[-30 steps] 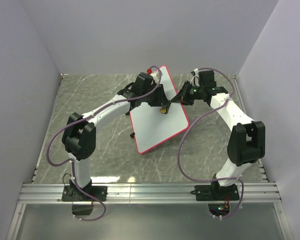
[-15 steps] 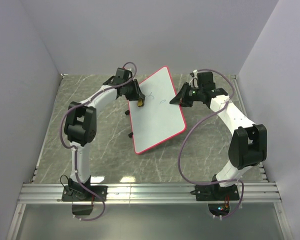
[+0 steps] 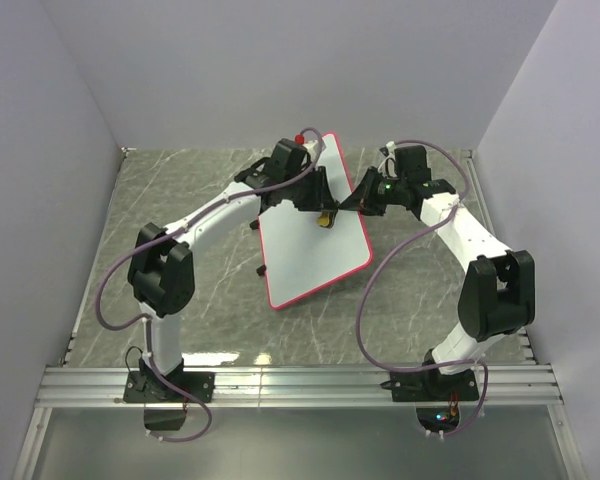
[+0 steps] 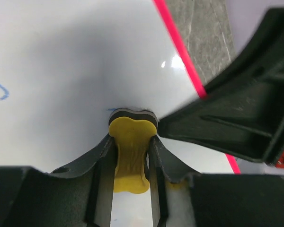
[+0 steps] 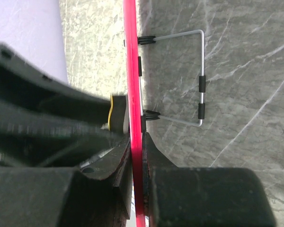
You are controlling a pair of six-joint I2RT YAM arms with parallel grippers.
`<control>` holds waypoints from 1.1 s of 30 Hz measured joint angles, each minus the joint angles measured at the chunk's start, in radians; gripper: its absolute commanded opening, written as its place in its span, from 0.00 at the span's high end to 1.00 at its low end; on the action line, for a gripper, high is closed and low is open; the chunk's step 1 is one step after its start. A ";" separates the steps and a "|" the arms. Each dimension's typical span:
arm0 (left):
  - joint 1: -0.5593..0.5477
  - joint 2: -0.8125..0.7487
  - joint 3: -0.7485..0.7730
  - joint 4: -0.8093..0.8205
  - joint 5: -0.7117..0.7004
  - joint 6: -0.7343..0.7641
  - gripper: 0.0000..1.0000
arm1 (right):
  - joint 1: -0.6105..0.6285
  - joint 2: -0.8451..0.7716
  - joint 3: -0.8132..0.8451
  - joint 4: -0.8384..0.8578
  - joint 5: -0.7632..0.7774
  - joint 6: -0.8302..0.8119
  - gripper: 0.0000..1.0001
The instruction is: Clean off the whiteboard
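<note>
As whiteboard [image 3: 315,262] stays clamped, eraser [image 3: 326,217] swept right

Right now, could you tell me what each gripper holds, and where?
Left gripper holds the eraser by its sides; right gripper clamps the whiteboard by its rim.

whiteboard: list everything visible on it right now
The whiteboard is a flat white rectangle with rounded corners, a thin red-pink rim and a glossy face, sitting skewed around mid-table. A wire stand is clipped to its back, so it looks propped rather than flat. A blue stroke shows on the face. The right gripper pinches its rim; the left gripper presses a yellow eraser against the face.
</note>
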 measured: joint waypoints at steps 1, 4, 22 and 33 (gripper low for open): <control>0.008 0.008 0.009 -0.008 0.003 -0.006 1.00 | 0.000 0.000 0.000 0.001 0.000 0.000 1.00; 0.047 0.047 0.051 -0.022 0.014 -0.016 1.00 | 0.001 0.000 0.000 0.002 0.000 0.000 1.00; 0.320 0.320 0.224 -0.105 -0.060 -0.016 1.00 | 0.015 -0.025 -0.027 -0.010 0.004 0.026 1.00; 0.144 0.237 0.298 -0.091 -0.010 -0.008 1.00 | 0.015 0.004 0.016 -0.045 -0.003 0.006 1.00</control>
